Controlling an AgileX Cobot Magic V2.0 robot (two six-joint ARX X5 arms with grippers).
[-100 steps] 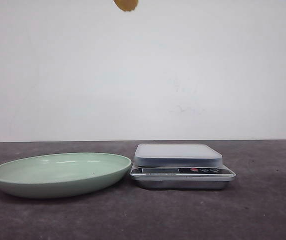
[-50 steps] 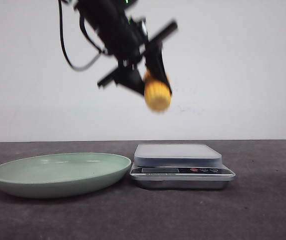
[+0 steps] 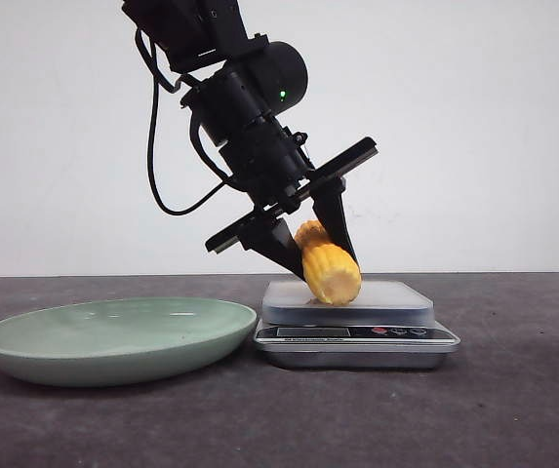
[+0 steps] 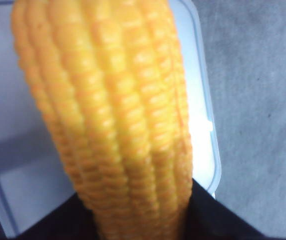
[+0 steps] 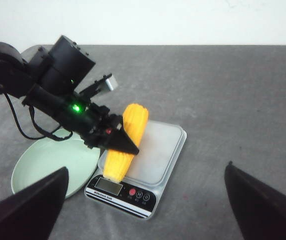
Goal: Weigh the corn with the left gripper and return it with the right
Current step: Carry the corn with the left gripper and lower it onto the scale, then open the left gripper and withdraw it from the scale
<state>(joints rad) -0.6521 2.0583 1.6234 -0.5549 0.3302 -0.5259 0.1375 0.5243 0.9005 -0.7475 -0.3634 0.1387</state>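
The yellow-orange corn (image 3: 330, 271) is held tilted between the two black fingers of my left gripper (image 3: 324, 265), which is starting to open. Its lower end appears to touch the platform of the silver kitchen scale (image 3: 386, 302). In the left wrist view the corn (image 4: 118, 115) fills the frame over the scale's platform (image 4: 13, 125), with the black fingers (image 4: 217, 222) at its sides. The right wrist view looks down on the corn (image 5: 127, 140) and the scale (image 5: 157, 155). My right gripper (image 5: 145, 210) hangs high above them, open and empty. It is out of the front view.
A pale green plate (image 3: 113, 336) stands empty just left of the scale, and it also shows in the right wrist view (image 5: 38, 162). The left arm's black cable (image 3: 157, 166) loops above the plate. A white wall backs the dark grey table (image 3: 513, 409).
My left gripper has come down from above the frame with the corn, from mid-air half a second ago to the scale's platform now. Plate and scale have not moved.
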